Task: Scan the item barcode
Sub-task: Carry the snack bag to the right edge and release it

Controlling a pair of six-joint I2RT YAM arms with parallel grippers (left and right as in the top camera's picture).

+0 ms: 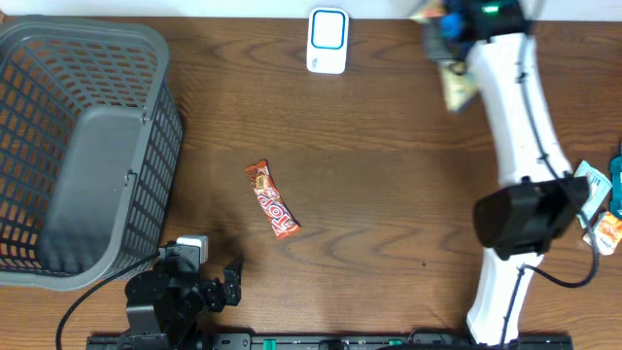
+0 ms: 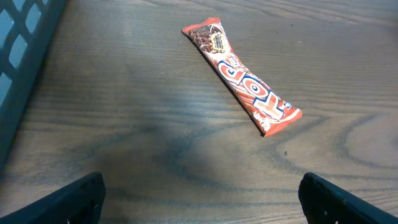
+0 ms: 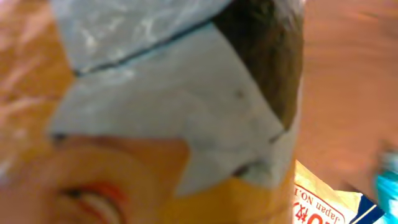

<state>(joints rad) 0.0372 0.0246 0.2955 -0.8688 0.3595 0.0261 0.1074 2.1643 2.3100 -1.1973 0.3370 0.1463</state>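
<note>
Yellow snack packet (image 1: pixel 456 89) clamped in right end effector (image 1: pixel 449 60), near white-blue scanner (image 1: pixel 327 41), apart.

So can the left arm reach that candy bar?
Probably yes. Its fingers are open, and only bare table lies between them and the candy bar, with nothing in the way.

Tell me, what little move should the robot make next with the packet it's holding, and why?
Probably move the right gripper a little to the right in the overhead view, away from the white scanner. It is shut on a snack packet that hangs off to the scanner's side, and it can likely be set down by the other packets on the right.
</note>
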